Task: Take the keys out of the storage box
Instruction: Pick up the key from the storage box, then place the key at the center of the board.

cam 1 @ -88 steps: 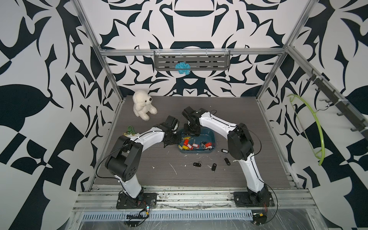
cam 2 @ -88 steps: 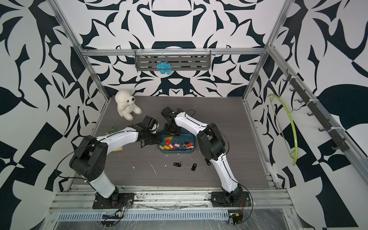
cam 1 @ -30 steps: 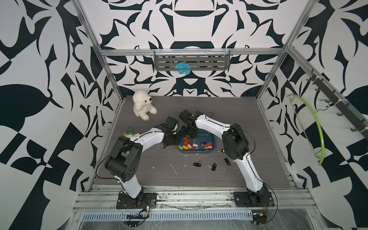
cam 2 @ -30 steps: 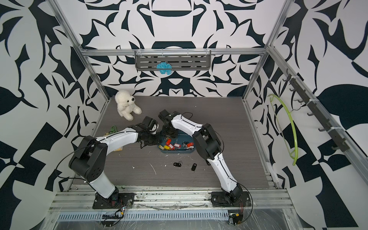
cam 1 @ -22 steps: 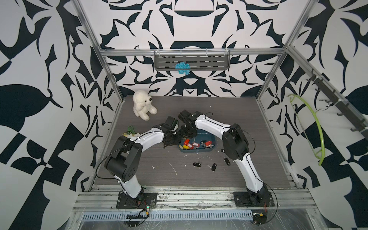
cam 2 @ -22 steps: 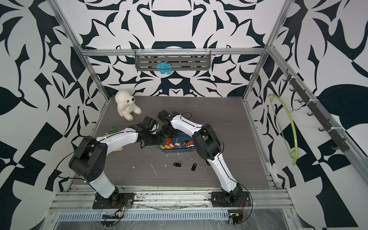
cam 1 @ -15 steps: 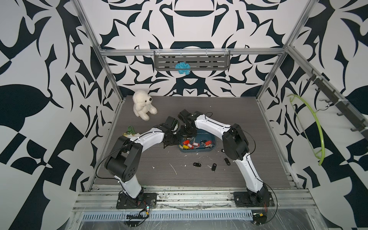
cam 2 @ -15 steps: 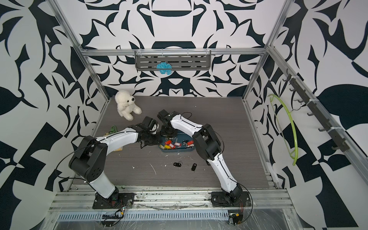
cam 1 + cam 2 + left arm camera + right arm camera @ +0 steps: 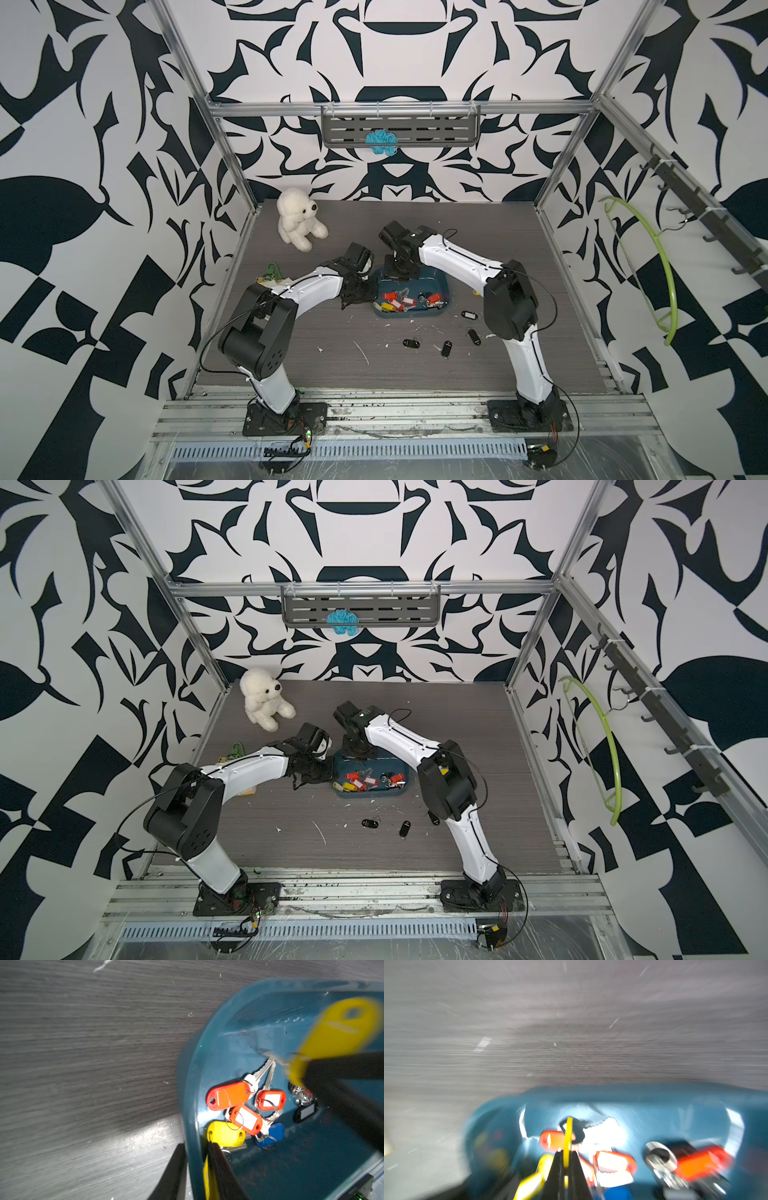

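Here, my right end effector was pinched shut on a yellow-tagged key, held over the storage box. My left end effector clamped the box's left wall, one finger inside, one outside. Some other keys lay inside the box, which sat on the table.

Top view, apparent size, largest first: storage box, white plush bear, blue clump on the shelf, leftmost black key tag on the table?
1. storage box
2. white plush bear
3. blue clump
4. black key tag
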